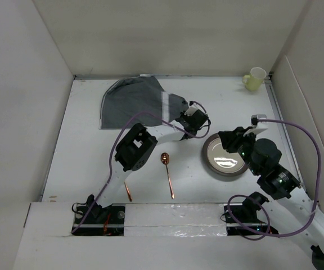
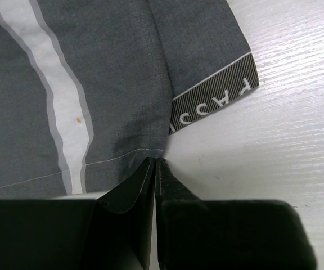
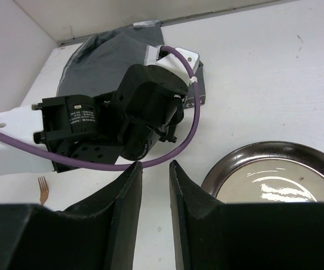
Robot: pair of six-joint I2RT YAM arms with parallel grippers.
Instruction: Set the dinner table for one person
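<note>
The dinner table (image 1: 89,169) is a white tabletop. A dark grey striped placemat (image 1: 136,101) lies rumpled at its back left. My left gripper (image 1: 189,117) is down at the mat's right corner. In the left wrist view its jaws (image 2: 156,161) are shut, pinching the stitched hem of the placemat (image 2: 111,84), and the cloth puckers toward the tips. My right gripper (image 1: 226,140) hovers at the left rim of a dark-rimmed plate (image 1: 227,156). It stands open (image 3: 155,166) with only bare table between the fingers, and the plate (image 3: 246,163) is just to its right.
A copper spoon (image 1: 167,171) lies in front of the left arm. A copper fork (image 1: 128,192) is partly under that arm, its tines (image 3: 43,189) showing in the right wrist view. A pale yellow-green mug (image 1: 256,79) stands at the back right corner. White walls enclose the table.
</note>
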